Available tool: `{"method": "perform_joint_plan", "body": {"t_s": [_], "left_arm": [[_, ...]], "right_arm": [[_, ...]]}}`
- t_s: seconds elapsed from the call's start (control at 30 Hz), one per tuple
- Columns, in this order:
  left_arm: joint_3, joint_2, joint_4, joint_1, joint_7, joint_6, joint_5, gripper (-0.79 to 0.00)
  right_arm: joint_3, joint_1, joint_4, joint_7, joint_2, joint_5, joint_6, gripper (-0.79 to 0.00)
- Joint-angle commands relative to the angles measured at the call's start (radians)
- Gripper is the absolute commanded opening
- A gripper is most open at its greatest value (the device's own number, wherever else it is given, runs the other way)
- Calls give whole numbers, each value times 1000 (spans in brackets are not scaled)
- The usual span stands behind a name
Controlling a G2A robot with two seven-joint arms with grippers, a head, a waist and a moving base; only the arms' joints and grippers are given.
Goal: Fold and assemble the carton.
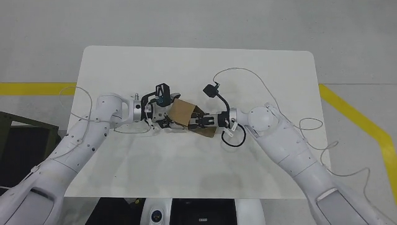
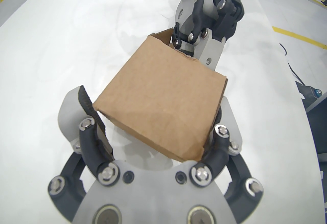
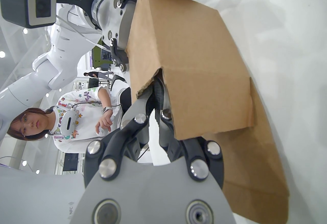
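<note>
A brown corrugated cardboard carton (image 1: 184,111) sits tilted near the middle of the top view, over the white rounded counter (image 1: 260,163). I cannot tell whether it touches the surface. The left claw (image 2: 153,101) is spread wide and spans the carton's near end, with its ribbed black pads (image 2: 86,102) against opposite sides. The right claw (image 3: 154,103) is nearly closed and reaches inside the open far end, where the edge looks ragged.

The likeliest trouble is the two arms pulling or twisting against each other, which could tear that ragged edge or crush the skewed body. The wide hold seems to bear mostly on corners, so the carton could slip and rotate. The loose flap at the lower right of the right wrist view may fold the wrong way.
</note>
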Motion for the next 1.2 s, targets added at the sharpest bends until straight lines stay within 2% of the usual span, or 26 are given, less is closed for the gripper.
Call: {"method": "perform_joint_plan", "body": {"t_s": [0.0,0.3,0.43,1.17], "left_arm": [[-3,0,2,0,-3,0,-5,0],[-19,2,2,2,-29,0,-42,0],[-26,4,-5,8,-37,0,-50,0],[-56,6,-42,35,-93,0,-85,0]], "right_arm": [[13,-6,0,0,4,-2,1,-785],[132,-82,-91,9,54,-55,48,-785],[156,-88,-108,5,63,-72,61,-785],[-8,18,22,-18,-12,-4,17,-785]]}}
